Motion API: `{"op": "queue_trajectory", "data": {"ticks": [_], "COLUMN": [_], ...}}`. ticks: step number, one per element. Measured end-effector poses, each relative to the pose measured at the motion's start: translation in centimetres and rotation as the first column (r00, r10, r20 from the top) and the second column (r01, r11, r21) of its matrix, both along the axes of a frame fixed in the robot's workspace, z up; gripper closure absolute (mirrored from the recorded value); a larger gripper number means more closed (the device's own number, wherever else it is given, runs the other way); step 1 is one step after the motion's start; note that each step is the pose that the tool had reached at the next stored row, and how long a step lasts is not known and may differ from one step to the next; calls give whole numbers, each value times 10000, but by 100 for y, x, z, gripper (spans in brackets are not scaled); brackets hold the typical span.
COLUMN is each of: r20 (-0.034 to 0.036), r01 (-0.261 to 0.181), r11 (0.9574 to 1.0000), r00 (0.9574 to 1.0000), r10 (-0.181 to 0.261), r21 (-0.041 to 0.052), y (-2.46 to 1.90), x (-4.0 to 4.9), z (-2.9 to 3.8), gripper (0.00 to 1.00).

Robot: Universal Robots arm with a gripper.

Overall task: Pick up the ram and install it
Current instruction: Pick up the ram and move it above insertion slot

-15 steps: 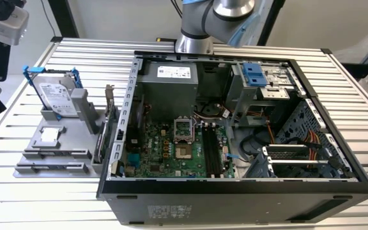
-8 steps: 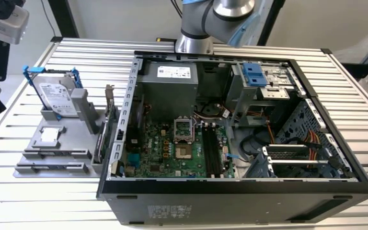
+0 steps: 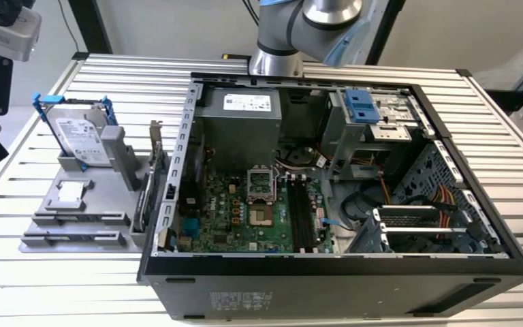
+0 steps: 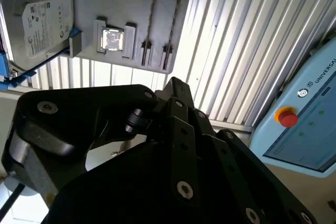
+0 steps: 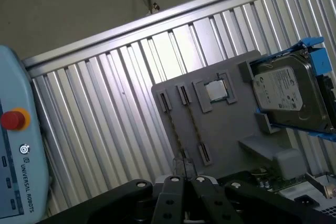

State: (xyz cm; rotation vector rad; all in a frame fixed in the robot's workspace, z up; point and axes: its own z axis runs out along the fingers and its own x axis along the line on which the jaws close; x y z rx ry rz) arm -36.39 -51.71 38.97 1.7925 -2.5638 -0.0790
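Gripper point(image 5: 186, 182) hangs over the grey holder point(image 5: 226, 129), well clear of it. Going by the black linkage in both wrist views, I can't tell how far it's open or whether it has anything. Ram point(image 5: 193, 124): best guess is the thin edge-on strip standing in one of the holder's two narrow slots, not certain. That fits as staging: a slot keeps a stick upright with its top edge free for a straight-down grab. Same logic for the hard drive point(image 5: 289, 93) propped in its cradle and the processor chip point(image 5: 216, 91) in its pocket. PC case point(image 3: 334, 286) lies on its side on the worktop point(image 3: 80, 286), panel off, so the motherboard's memory slots point(image 3: 299, 214) face up. They look empty, so I'd say install not done.
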Motion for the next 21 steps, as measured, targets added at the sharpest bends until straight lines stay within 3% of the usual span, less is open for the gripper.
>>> {"op": "queue_trajectory", "data": {"ticks": [10, 21], "r20": [1, 21], "r01": [-834, -950], "r11": [9965, 9955], "r00": [9965, 9955], "r10": [834, 950], "r21": [1, 0], "y": [2, 2], "x": [0, 0], "z": [0, 1], "gripper": [100, 100]}}
